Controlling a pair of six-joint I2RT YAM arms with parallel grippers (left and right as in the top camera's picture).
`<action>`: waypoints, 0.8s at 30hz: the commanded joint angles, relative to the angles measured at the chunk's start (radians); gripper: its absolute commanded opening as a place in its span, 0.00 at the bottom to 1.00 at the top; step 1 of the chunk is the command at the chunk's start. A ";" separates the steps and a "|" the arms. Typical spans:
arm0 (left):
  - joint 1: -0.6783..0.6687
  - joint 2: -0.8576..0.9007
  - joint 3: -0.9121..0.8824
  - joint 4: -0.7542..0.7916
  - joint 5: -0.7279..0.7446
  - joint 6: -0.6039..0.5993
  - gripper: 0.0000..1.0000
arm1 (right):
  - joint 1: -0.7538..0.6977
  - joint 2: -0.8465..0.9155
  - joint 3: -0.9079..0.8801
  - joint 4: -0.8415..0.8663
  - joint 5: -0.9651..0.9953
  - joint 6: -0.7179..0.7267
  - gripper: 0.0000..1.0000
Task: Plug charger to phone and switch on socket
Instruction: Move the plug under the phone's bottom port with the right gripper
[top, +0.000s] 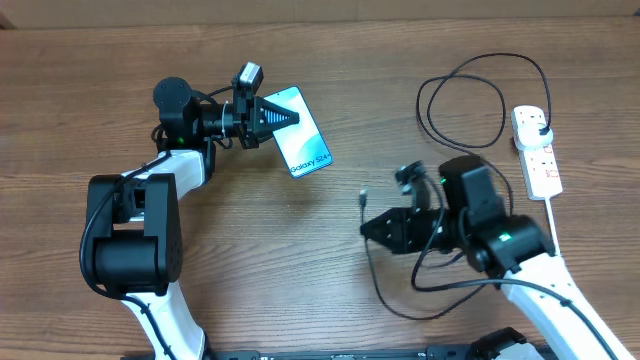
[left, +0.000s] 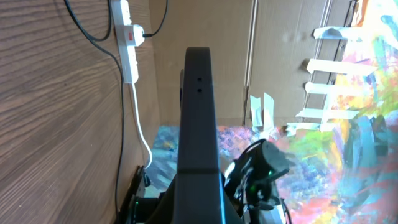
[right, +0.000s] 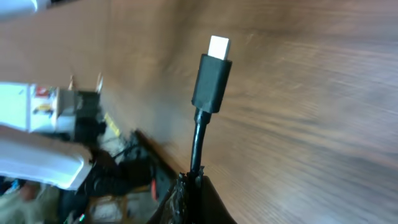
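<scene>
Right wrist: charger (right: 211, 81) tip sharp, right tool (right: 189, 190) cropped below, probably clamped.

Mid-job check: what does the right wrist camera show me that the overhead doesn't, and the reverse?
Only the right wrist: the metal tip of the connector up close, bare and pointing away from the right gripper, which pinches the cable just below it.
Only the overhead: the phone, screen facing the camera, held in the left gripper, apart from the connector; the power strip at the right, with a black plug in it.
Both: the cable and the wooden table.
</scene>
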 joint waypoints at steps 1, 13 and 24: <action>-0.008 -0.004 0.026 0.008 0.020 -0.022 0.04 | 0.044 -0.009 -0.024 0.046 -0.038 0.075 0.04; -0.008 -0.004 0.026 0.008 0.019 0.010 0.04 | 0.055 -0.009 -0.024 0.176 -0.032 0.143 0.04; -0.035 -0.004 0.026 0.009 0.015 0.071 0.04 | 0.072 0.002 -0.024 0.266 -0.053 0.156 0.04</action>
